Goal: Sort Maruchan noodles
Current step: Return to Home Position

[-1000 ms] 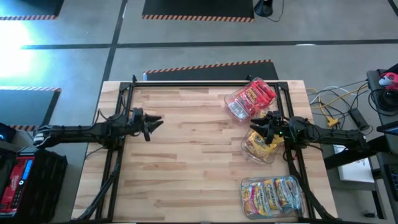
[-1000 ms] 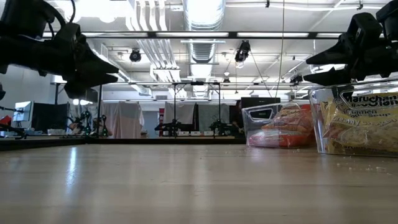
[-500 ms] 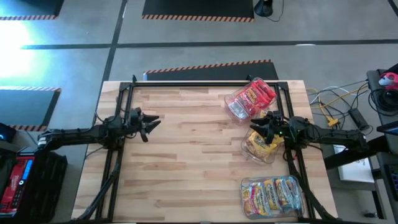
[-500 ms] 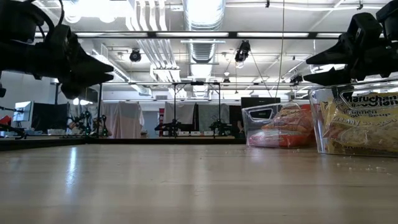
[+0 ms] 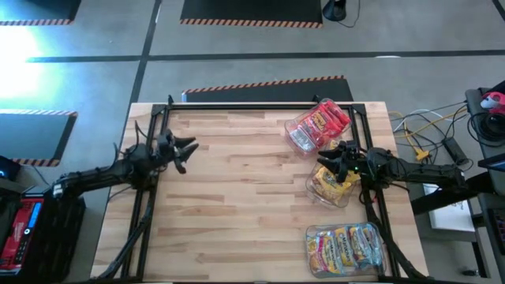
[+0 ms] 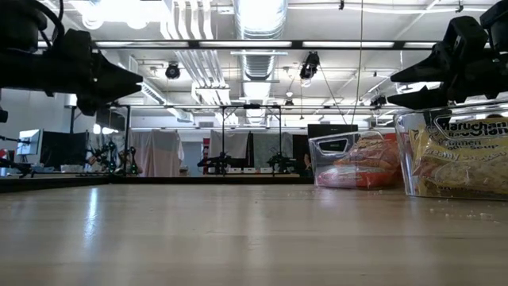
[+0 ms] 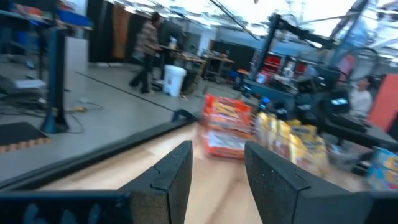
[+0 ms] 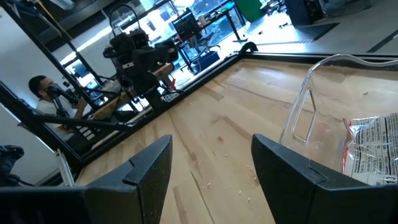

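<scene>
Three clear tubs run down the right side of the high view, and every packet seen is inside one. The top tub (image 5: 298, 138) holds red packets (image 5: 325, 120), the middle tub (image 5: 314, 188) holds yellow packets (image 5: 331, 189), and the bottom tub (image 5: 309, 237) holds light blue packets (image 5: 347, 246). No loose packet lies on the table (image 5: 237, 197). The left gripper (image 5: 188, 147) is at centre left over bare wood, fingers spread and empty. The right gripper (image 5: 325, 162) is at centre right over the middle tub's rim. Sorting looks done, so the step in hand is probably the arms going home. The next move calls for the right gripper to lift clear of that rim without clipping it, then both arms fold back.

The low view gives height, which the top-down view cannot. The left gripper is at upper left, well above the wood. The right gripper is at upper right, above the yellow packets, with its fingers apart. The bottom tub is out of frame here.

The left wrist view shows a moderate gap between the fingers (image 7: 174, 180), with nothing in it. The red, yellow and light blue packets sit blurred at centre and right. A person (image 7: 149, 53) stands at upper left in the room behind.

The right wrist view shows the fingers (image 8: 149, 174) set wide and holding nothing. The top tub's wall and one packet are at the right edge. The left arm (image 8: 140, 56) is far off at upper left, with a seated person (image 8: 43, 90) behind it.
</scene>
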